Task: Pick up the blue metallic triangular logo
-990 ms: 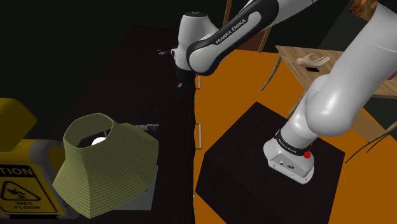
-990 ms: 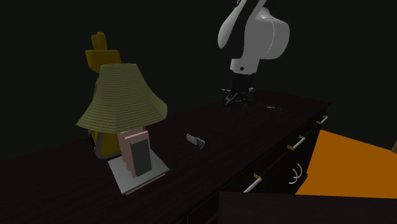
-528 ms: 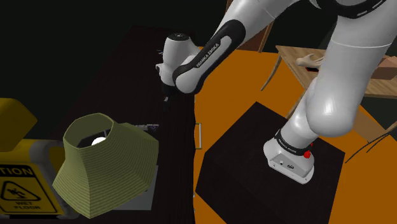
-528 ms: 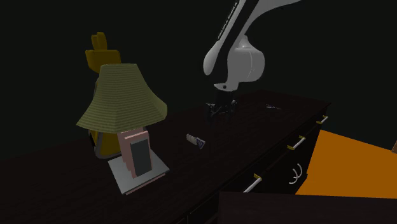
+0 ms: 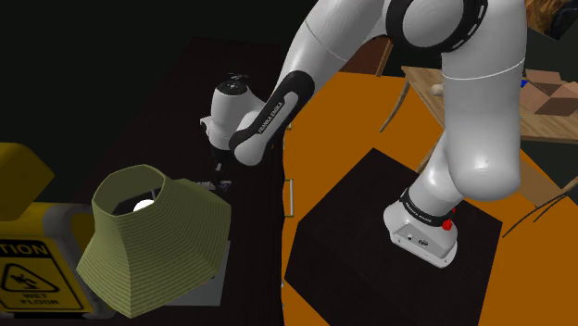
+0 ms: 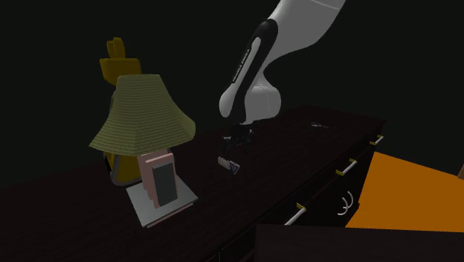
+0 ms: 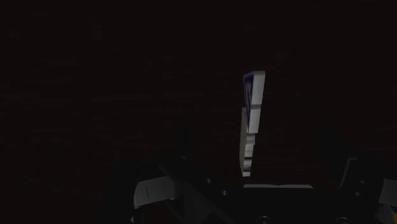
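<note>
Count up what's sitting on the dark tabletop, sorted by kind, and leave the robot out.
Lamp: 1
Blue and silver logo: 1
Small dark item at the far end, too small to name: 1
Total: 3

The logo [image 7: 250, 121] is silver-grey with a blue face, the lampshade [image 5: 153, 236] olive green with fine horizontal ribs, the wet-floor sign [image 5: 28, 259] yellow, the floor [image 5: 352, 120] orange, the desk [image 6: 297, 156] dark brown.

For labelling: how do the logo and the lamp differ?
The lamp stands tall and upright; the logo is a tiny, low piece. The lamp's shade is olive green; the logo is blue and silvery. Both rest on the dark tabletop.
</note>
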